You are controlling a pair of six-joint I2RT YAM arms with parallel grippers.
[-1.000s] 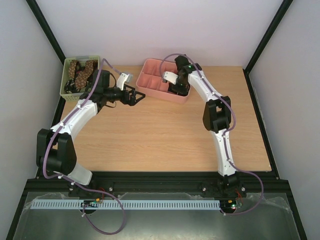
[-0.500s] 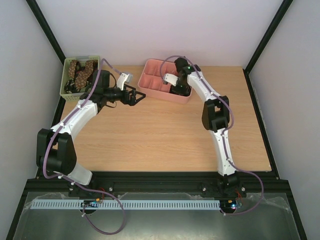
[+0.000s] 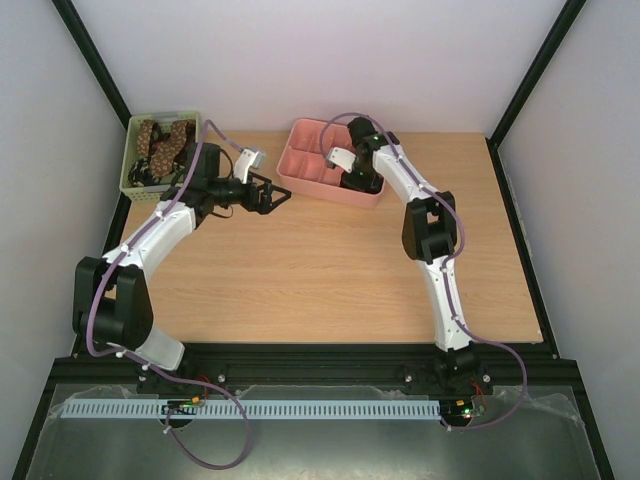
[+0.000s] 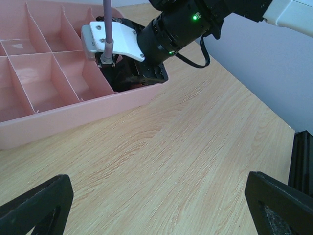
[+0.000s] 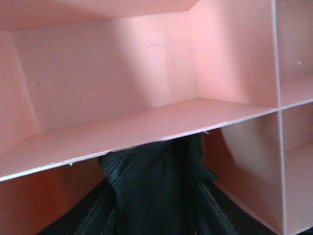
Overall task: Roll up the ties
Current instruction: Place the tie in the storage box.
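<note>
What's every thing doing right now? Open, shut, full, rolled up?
Pink tray: one corner compartment filled, others in view empty.
Black tie: bundled up in that compartment.
Right gripper: down around it, grip unclear.
Left gripper: open, holding nothing.
Green basket: holds loose spotted ties.

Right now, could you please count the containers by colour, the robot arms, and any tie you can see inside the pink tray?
Green basket: 1
Pink divided tray: 1
Robot arms: 2, the left arm and the right arm
Black tie inside the tray: 1
Total: 5
</note>
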